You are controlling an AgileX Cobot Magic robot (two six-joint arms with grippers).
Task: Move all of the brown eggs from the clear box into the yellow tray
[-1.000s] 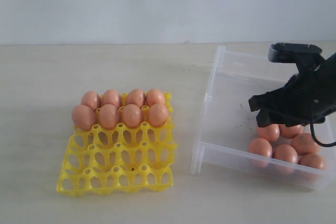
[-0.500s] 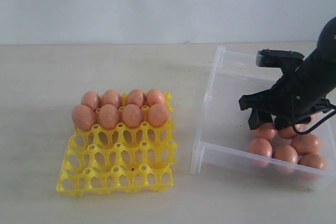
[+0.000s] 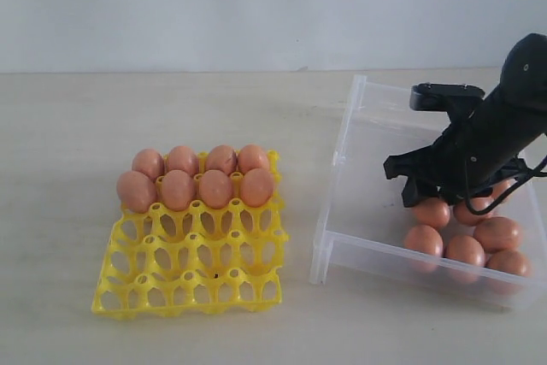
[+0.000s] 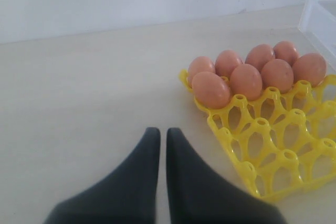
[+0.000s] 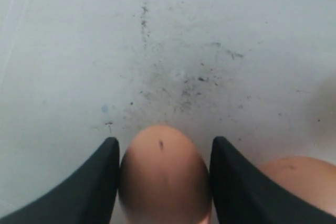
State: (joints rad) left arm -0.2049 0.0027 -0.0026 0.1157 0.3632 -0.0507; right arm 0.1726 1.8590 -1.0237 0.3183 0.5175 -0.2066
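1. Eggs first: eight brown eggs point(image 3: 195, 175) sit in the yellow tray point(image 3: 192, 275). In the exterior view they fill the two rows of cups on its 12 o'clock side, and the rows toward 6 o'clock show bare lattice.
2. The tray lies on the pale table point(image 3: 68, 168) at about 8 o'clock in that view. The clear box point(image 3: 342, 168) is beside it at about 4 o'clock, with a strip of table between them.
3. More brown eggs are bunched in the box's 4 o'clock corner. I count at least six, touching or nearly touching, and my own arm hides part of the bunch.
4. My right gripper point(image 3: 430, 200) is down inside the box at the 10 o'clock edge of that bunch, with the arm reaching in from 2 o'clock.
5. The right wrist view shows its two dark fingers point(image 5: 100, 187) on either side of one brown egg point(image 5: 164, 182). Their inner faces are closing in on its flanks, but I am not yet pinching that egg, and a neighbouring egg sits just outside one finger.
6. The egg between the fingers is low down by the box's scuffed, speckled floor point(image 5: 173, 77). I cannot tell whether it is clear of the floor.
7. My left gripper point(image 4: 163, 130) is pressed together with only a thin slit between the fingers. It holds nothing and hovers over bare table near a corner of the tray.
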